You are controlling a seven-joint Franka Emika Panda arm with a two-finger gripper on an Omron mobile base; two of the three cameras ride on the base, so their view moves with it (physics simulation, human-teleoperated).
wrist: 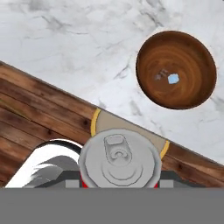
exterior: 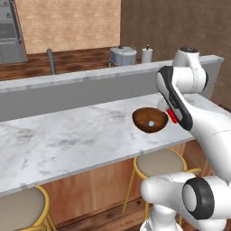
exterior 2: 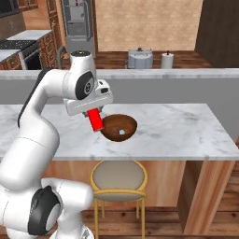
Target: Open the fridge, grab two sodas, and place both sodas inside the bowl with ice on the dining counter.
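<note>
Tool: clenched on red can; fingers hidden behind it.
Can: held beside bowl, lower body cut off.
Ice: seen inside bowl.
Tabletop: bowl resting.

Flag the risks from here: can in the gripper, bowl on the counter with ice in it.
1. The red can hangs beside the bowl, not over it; in the hand view it sits over the counter edge and a stool. Releasing now would likely drop it to the floor.
2. The bowl is shallow; a tall can may tip out or knock the ice out.
</note>
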